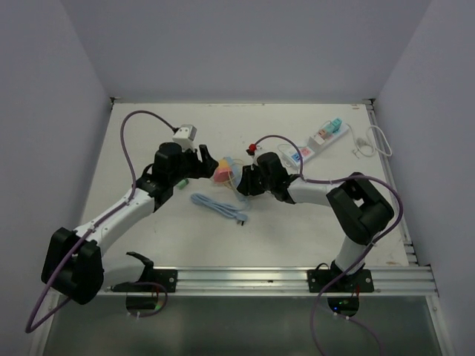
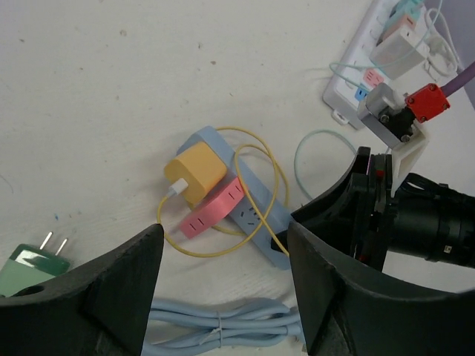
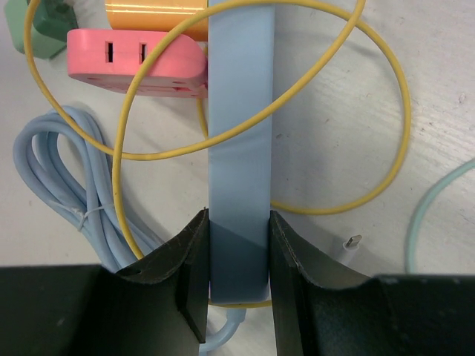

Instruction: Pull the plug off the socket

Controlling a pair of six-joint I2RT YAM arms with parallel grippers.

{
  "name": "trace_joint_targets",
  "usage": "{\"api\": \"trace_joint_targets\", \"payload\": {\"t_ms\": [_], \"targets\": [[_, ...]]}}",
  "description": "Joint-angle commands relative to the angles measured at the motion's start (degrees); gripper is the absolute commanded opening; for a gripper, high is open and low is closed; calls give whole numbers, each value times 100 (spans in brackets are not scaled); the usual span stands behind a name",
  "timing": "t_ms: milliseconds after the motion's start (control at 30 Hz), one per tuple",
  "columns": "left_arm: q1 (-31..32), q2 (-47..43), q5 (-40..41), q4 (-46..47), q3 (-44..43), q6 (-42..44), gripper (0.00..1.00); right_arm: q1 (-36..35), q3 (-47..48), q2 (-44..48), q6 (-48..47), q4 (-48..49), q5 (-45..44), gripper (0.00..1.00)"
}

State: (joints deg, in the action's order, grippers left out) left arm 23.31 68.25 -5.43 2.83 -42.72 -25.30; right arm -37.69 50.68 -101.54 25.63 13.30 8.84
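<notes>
Right wrist view: right gripper clamps the blue strip. Left gripper hangs open; the yellow plug sits seated just ahead of its fingers. Close squarely on the plug sides, then pull straight along the prongs. Plug-to-socket joint is hidden.

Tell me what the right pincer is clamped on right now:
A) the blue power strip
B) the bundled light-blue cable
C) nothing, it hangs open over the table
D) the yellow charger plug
A: in the right wrist view the right pincer has both fingers pressed against the sides of the blue power strip, while the yellow charger plug sits at the strip's far end and the bundled light-blue cable lies free beside it.
</notes>
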Motion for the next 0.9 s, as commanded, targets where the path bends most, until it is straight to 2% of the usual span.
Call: {"api": "trace_joint_targets", "payload": {"t_ms": [0,100,333,467,667,867], "targets": [[209,425,517,-266,-298,220,71,87,-49,195,-559,-1005,-172,0],[209,680,657,-134,-351,-299,73,78,-102,240,-594,-935,-137,0],[200,1339,745,-81,-658,-1433,85,78,-268,178,-497,-645,-23,0],[183,1796,544,121,-790,-1968,86,78,-339,169,-392,-478,100,0],[34,2491,34,376,-879,-2619,78,78,-418,195,-330,-311,214,0],[-230,2869,-599,1141,-685,-2919,68,69,-488,187,-304,-152,302,0]]}}
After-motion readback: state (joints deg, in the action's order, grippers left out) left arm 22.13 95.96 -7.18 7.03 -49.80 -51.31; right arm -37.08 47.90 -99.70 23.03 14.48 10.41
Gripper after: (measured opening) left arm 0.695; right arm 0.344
